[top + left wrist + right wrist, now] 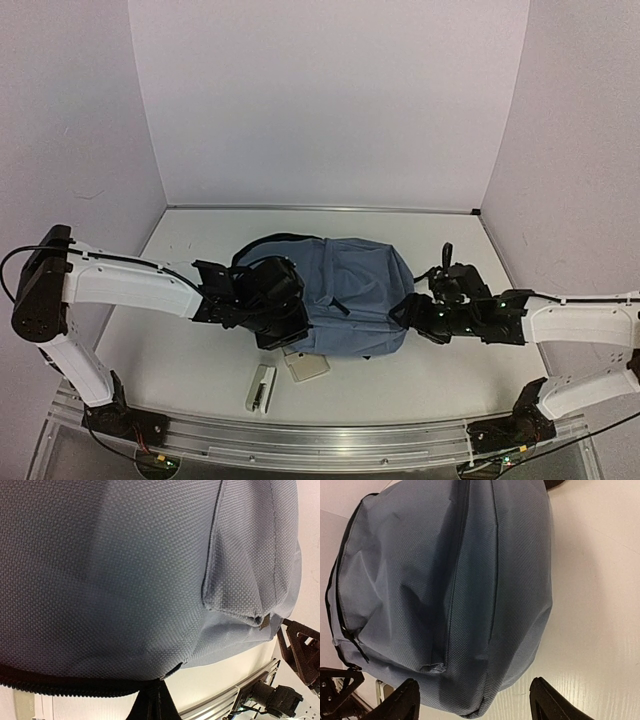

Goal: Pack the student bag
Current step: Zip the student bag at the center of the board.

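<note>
We count one bag (350, 295), two arms and two small items on one white table (190, 365). The bag lies flat at the table's centre. It is soft, slate-blue woven cloth with a fine pebbled weave, rounded at its ends and creased across the top. A black zip (342, 625) edges it, and a black strap (275, 238) loops out at its 11 o'clock.

The left claw (285, 330) sits at the bag's 8 o'clock edge. In the left wrist view its dark fingers (152, 702) are pressed together right against the toothed black zip trim (60, 684). We cannot tell whether any cloth is caught between them. A stitched pocket corner (240, 607) bulges at 2 o'clock in that view.

The right claw (405, 312) is at the bag's 3 o'clock end. Its two black fingers (407, 700) are spread wide, one on each side of the bag's rounded end, and they pinch nothing.

At the bag's 7 o'clock lie a cream square (306, 365), touching or just under the bag's edge, and just beside it a pale bar (261, 388) with a dark strip along it. We cannot tell what either one is. A ribbed metal rail (330, 440) runs along the table's 6 o'clock edge and carries both arm bases.
</note>
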You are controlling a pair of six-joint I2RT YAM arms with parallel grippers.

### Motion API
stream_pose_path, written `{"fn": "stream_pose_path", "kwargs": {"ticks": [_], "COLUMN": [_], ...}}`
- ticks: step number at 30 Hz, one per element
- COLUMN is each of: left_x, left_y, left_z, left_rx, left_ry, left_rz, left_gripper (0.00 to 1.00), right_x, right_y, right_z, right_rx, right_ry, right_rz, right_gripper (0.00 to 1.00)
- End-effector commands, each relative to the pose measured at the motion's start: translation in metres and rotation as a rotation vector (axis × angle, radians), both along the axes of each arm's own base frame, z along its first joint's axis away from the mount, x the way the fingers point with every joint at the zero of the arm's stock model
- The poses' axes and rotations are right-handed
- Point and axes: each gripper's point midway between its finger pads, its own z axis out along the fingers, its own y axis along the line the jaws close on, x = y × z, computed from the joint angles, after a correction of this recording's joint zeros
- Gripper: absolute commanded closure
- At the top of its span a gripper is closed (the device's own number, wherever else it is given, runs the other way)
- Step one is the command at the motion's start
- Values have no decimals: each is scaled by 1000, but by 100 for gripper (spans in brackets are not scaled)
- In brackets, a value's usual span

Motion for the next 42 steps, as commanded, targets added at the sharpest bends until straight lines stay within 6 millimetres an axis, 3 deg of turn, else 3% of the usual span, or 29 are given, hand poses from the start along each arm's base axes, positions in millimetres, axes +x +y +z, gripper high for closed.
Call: {"fn": "stream_pose_path", "kwargs": {"ticks": [1, 7, 14, 35, 42], "left_x": [2, 5, 5, 31, 43], "left_y": [3, 6, 16, 95, 109], "left_z": [15, 18, 18, 34, 47], "left_rx": [-26, -28, -27, -34, -37], "left_ry": [-37, -60, -79, -103, -143], "left_rz": [3, 12, 13, 40, -13], "left_gripper": [100, 100, 100, 100, 100], "right_x": [7, 13, 20, 53, 61], "right_y": [19, 32, 26, -15, -22], "right_z": [10, -2, -1, 7, 15], "right_rx": [92, 85, 64, -134, -159], "right_ry": [-20, 4, -19, -91, -117], "right_rz": [16, 39, -6, -107, -105], "right_gripper": [37, 64, 100, 100, 100]}}
